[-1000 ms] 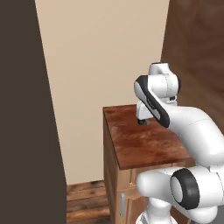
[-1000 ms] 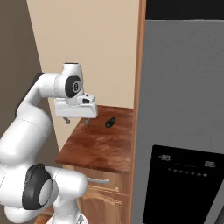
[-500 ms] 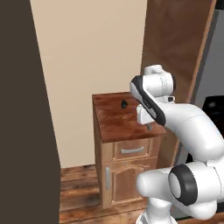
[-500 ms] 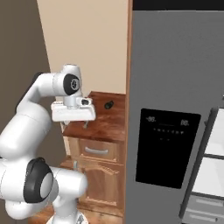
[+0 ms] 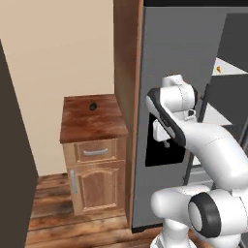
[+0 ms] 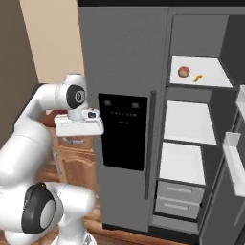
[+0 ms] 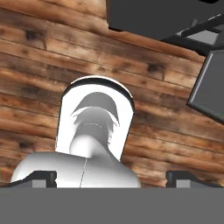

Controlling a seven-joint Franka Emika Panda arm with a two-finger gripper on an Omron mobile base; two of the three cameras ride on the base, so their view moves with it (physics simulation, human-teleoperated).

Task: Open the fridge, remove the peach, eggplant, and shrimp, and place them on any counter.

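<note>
Judging by how things lie, we are between items: the eggplant (image 5: 92, 106) sits on the surface (image 5: 92, 121) to the left of the fridge (image 6: 129, 72), near the back edge of that reddish wood top, so one of the three is delivered. The fridge's right door is swung open, and on its top shelf (image 6: 210, 76) the peach (image 6: 183, 72) rests toward the left, with the shrimp (image 6: 198, 78) just beside it on its right, apart from it. In the left base view the shrimp (image 5: 219, 69) shows as a small orange speck on that same shelf.

We carry the hand (image 6: 79, 127) in front of the fridge's closed left door, level with the black dispenser panel (image 6: 122, 131), pointing down at the wooden floor (image 7: 39, 65). Its fingertips (image 7: 41, 177) stand wide apart at the two sides of the hand view, with nothing between them, so the hand is open and empty.

Next, as we judge it, we need to lift the hand well above the dispenser panel and swing it right, past the fridge's dark door handle (image 6: 151, 139), into the open compartment, then turn it from pointing down to reach in over the top shelf. The peach lies nearer the opening's left edge, so it looks the easier pick; the shrimp is small and will need a careful, centred closing
</note>
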